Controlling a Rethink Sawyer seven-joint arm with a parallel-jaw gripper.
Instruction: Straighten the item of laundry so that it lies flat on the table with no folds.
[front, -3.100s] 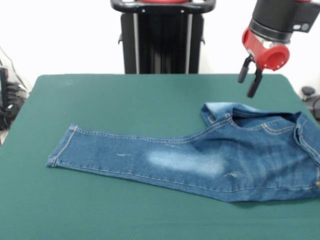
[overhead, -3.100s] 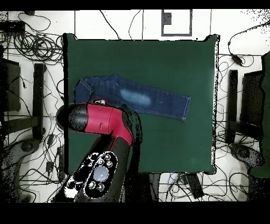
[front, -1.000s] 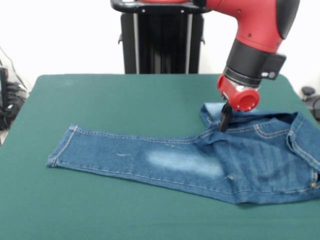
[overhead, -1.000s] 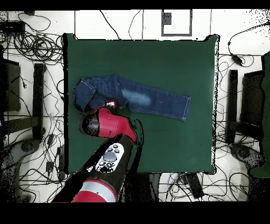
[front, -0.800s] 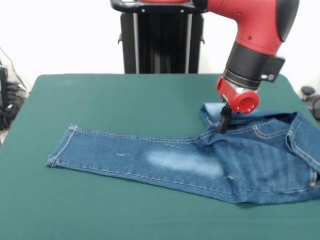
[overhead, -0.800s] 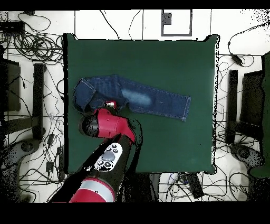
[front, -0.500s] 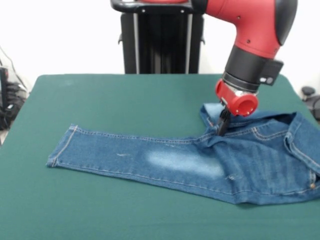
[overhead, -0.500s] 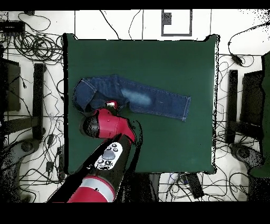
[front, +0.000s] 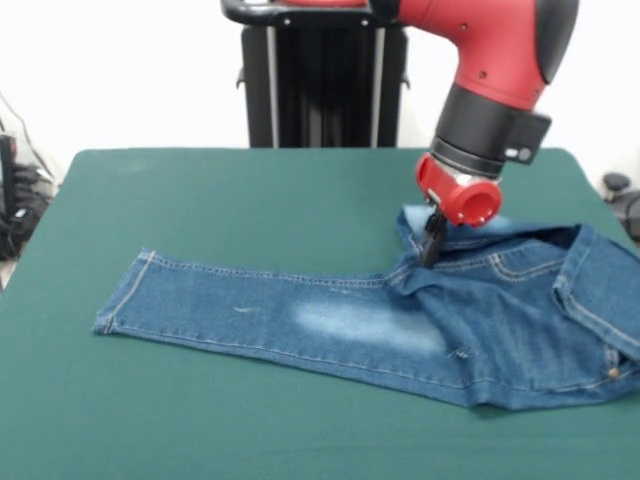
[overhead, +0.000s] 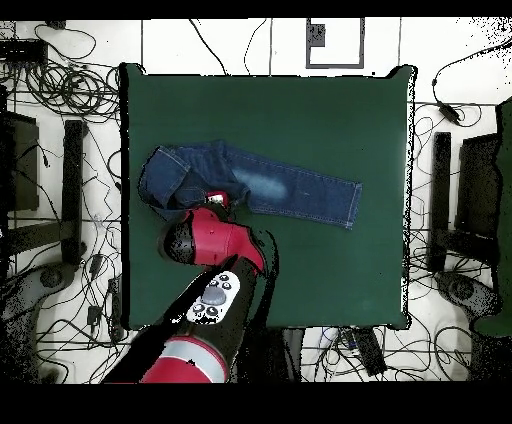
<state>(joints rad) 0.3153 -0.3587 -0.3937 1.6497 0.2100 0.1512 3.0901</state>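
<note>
The item of laundry, small blue jeans (front: 350, 320) with a pale faded patch, lies on the green table (front: 250, 200). One leg stretches left and the waist end is bunched at the right edge of the front view. The other leg is folded back near the far side. My gripper (front: 431, 245) stands low at the jeans' crotch, its dark fingers pinched together on the denim. In the overhead view the jeans (overhead: 290, 190) lie left of the table's (overhead: 320, 110) centre. There the gripper (overhead: 218, 200) sits at their near edge, mostly covered by the red arm.
The arm's black pedestal (front: 325, 80) rises behind the table's far edge. Tangled cables (overhead: 60, 80) cover the floor around the table, and dark stands (overhead: 72, 190) flank both sides. The jeans' waist end reaches close to the table's edge (overhead: 124, 190).
The gripper came down from above the table onto the crotch. Over the last second it has slid left in the front view, drawing the waist end along with it.
</note>
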